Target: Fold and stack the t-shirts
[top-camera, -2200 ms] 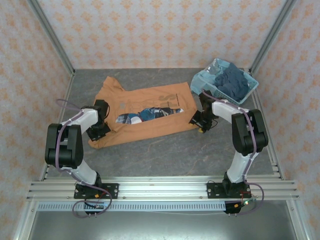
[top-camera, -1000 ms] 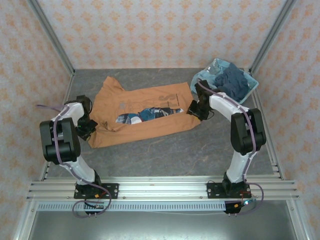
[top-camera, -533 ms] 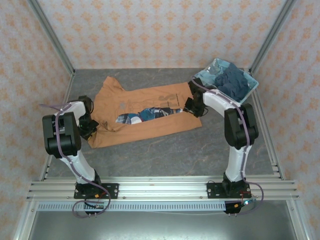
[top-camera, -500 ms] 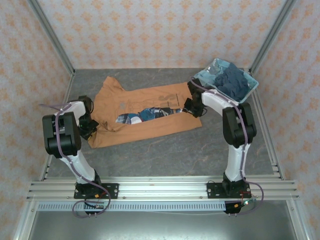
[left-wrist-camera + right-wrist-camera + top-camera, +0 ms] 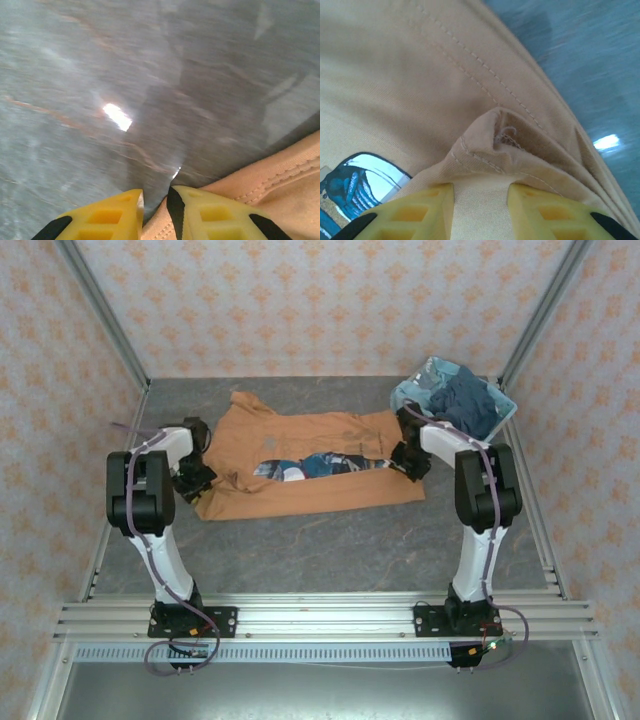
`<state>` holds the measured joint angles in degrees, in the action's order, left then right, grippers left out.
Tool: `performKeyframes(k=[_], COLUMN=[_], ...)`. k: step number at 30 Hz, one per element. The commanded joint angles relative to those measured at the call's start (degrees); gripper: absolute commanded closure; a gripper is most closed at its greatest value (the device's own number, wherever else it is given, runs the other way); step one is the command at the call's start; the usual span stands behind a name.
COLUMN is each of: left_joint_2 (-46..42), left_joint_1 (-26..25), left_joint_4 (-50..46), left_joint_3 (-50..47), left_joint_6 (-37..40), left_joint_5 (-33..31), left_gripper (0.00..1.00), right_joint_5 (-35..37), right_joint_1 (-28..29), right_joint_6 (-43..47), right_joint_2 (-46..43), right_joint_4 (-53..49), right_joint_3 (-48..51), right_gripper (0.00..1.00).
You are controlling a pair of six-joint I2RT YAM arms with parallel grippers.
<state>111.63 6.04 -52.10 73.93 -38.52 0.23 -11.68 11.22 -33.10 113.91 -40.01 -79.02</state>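
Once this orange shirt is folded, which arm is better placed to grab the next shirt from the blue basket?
Right, probably. The right arm's jaws are partly open on the orange t-shirt just beside the basket, which holds the dark navy shirt. The left arm's jaws are opening at the shirt's far end.

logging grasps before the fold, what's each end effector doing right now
Left end effector: opening at the orange t-shirt hem.
Right end effector: partly open on the same t-shirt.

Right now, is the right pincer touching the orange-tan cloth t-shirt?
Touching. The right wrist view shows the orange-tan cloth t-shirt bunched between the yellow fingers of the right pincer.
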Motion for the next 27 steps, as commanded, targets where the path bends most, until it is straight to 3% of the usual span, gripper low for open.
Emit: performKeyframes(k=[1, 6, 10, 16, 23, 27], left_joint_2=[1.8, -9.0, -14.4, -14.5, -12.3, -11.9], left_joint_1=[-2.0, -1.9, -1.3, -0.5, -0.4, -0.4], left_joint_4=[-1.7, -2.8, -2.7, 3.3, 7.2, 8.8], left_joint_3=[0.1, -3.2, -8.4, -15.5, -18.3, -18.8], left_joint_6=[-0.4, -0.9, -3.2, -9.1, -13.4, -15.3], left_joint_5=[-1.2, -7.5, -0.3, 8.2, 10.7, 8.7], left_gripper=[0.68, 0.62, 0.62, 0.62, 0.67, 0.74], right_joint_5=[4.3, 3.9, 2.7, 1.0, 0.5, 0.4], right_joint_1=[-1.3, -1.3, -1.3, -1.3, -1.3, -1.3], right_joint_6=[2.2, 3.9, 4.3, 4.6, 4.8, 4.8], right_joint_2=[0.0, 0.2, 0.3, 1.0, 1.4, 1.3], right_joint_4=[-3.9, -5.0, -5.0, -5.0, -4.8, -4.6], right_joint_3=[1.6, -0.2, -0.9, -1.5, -1.3, -0.9], right_gripper=[0.65, 0.65, 0.64, 0.64, 0.64, 0.64])
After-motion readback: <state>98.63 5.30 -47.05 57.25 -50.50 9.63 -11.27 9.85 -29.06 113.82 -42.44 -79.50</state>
